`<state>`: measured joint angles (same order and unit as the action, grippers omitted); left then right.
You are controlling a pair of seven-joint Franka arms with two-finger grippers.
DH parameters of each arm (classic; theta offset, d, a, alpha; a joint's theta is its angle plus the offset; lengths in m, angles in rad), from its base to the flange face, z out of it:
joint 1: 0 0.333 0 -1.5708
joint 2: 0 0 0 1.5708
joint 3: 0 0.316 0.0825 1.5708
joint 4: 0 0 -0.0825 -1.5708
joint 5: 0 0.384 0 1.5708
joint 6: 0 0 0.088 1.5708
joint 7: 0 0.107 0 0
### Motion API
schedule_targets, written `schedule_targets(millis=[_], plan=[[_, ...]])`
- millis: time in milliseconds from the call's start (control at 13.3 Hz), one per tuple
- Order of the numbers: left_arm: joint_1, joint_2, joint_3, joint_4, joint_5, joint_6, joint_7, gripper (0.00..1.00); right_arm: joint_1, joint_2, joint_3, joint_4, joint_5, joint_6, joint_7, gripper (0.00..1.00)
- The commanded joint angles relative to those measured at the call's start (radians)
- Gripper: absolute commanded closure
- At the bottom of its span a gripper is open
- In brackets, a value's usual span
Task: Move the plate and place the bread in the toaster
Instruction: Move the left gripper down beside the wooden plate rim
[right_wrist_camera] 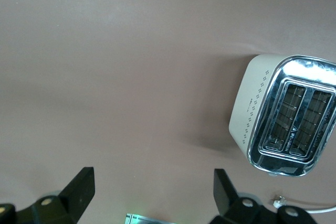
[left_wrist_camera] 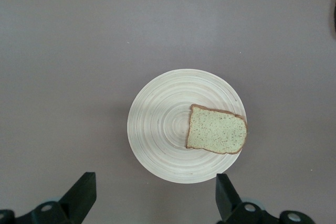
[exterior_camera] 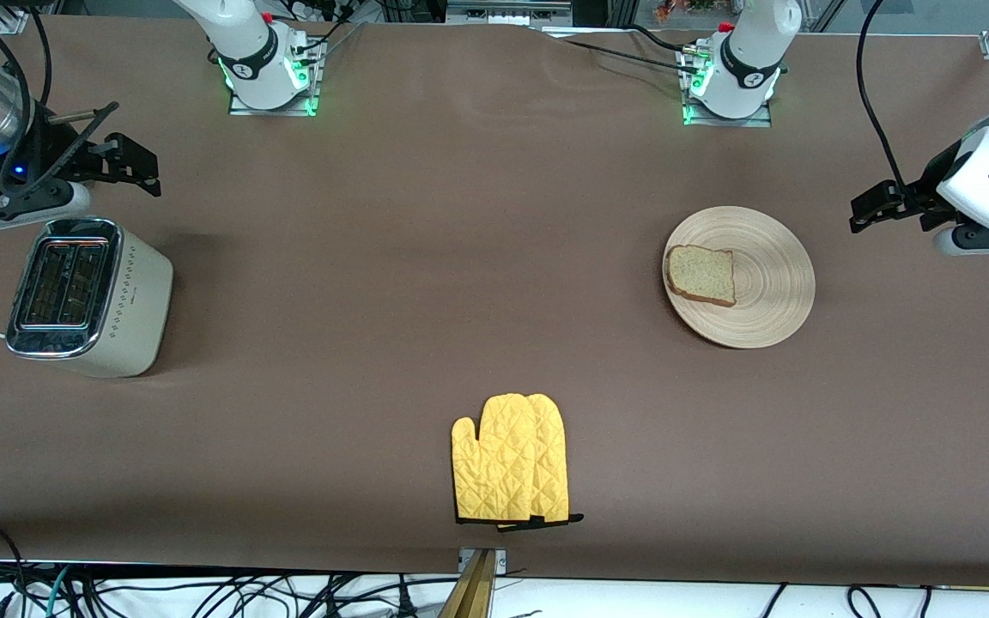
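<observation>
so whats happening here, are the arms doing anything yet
Nothing is being handled yet. The bread lies on the plate toward the left arm's end of the table, and the toaster stands at the right arm's end, slots empty. The left gripper hangs open, beside the plate, and the right gripper hangs open next to the toaster. A yellow oven mitt lies nearer the front camera, between them.

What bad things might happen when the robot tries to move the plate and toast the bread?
1. The bread lies at the edge of the plate, so it might slide off if the plate tips.
2. The toaster slots are narrow, so a tilted slice could catch on the chrome top.
3. The flat plate may slip from the open left gripper. The open right gripper waits by the toaster.
</observation>
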<state>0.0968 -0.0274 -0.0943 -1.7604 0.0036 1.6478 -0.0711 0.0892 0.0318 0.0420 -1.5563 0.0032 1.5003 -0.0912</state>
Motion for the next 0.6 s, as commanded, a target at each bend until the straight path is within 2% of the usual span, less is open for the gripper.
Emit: schedule_targets(millis=[0,226,526], plan=[[0.059,0.029,-0.002,0.029,-0.048,-0.026,0.072,0.0,-0.013,-0.01,0.006,-0.002,0.014,-0.011,-0.005,0.0],[0.186,0.104,-0.004,0.044,-0.14,-0.022,0.301,0.0,-0.013,-0.009,0.009,-0.002,0.012,-0.011,0.004,0.0],[0.352,0.338,-0.005,0.107,-0.354,-0.017,0.485,0.0,-0.013,-0.01,0.012,-0.002,0.008,-0.011,0.005,0.0]])
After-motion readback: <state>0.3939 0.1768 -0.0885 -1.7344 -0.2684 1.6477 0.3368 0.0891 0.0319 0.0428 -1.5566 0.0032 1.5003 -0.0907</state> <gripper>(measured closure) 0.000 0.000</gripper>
